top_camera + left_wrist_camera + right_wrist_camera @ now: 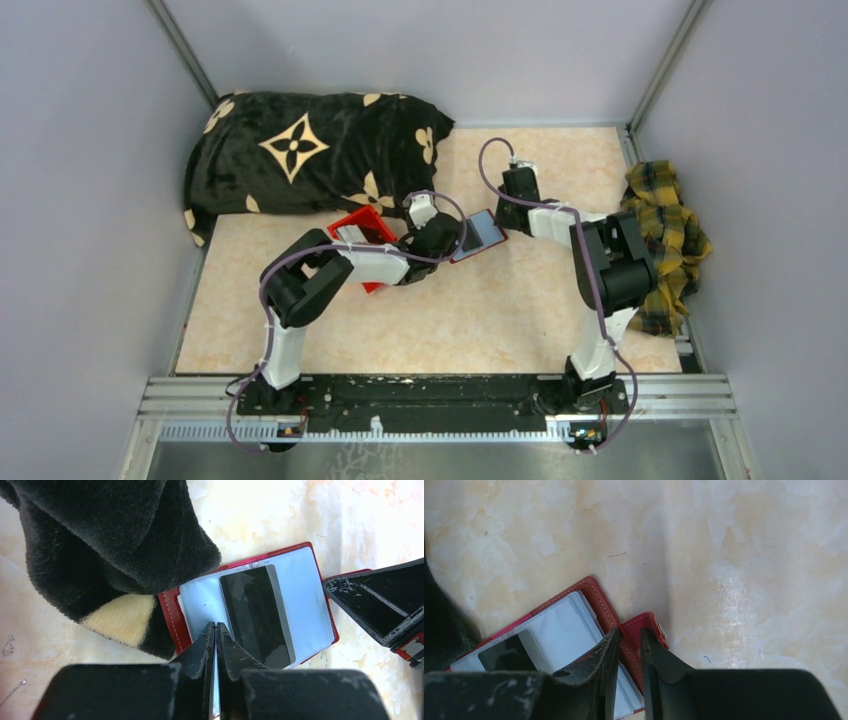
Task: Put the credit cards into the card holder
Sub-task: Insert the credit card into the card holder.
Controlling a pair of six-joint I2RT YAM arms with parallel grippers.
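Note:
The card holder (484,232) lies open on the table with its dark-red cover down and its pale blue sleeves (305,592) up. One dark, glossy card (255,615) sits inside a sleeve and also shows in the right wrist view as the card (506,655). My left gripper (216,626) is at the holder's near edge, shut on a thin pale blue sleeve page. My right gripper (629,632) is at the opposite edge by the snap tab (644,624), part open around the holder's red cover rim (596,597). Pale credit cards (350,236) lie in a red bin.
The red bin (372,228) sits partly under my left arm. A black velvet pillow (300,150) with cream flowers fills the back left, and its corner (110,540) overhangs the holder. A yellow plaid cloth (665,240) lies at the right wall.

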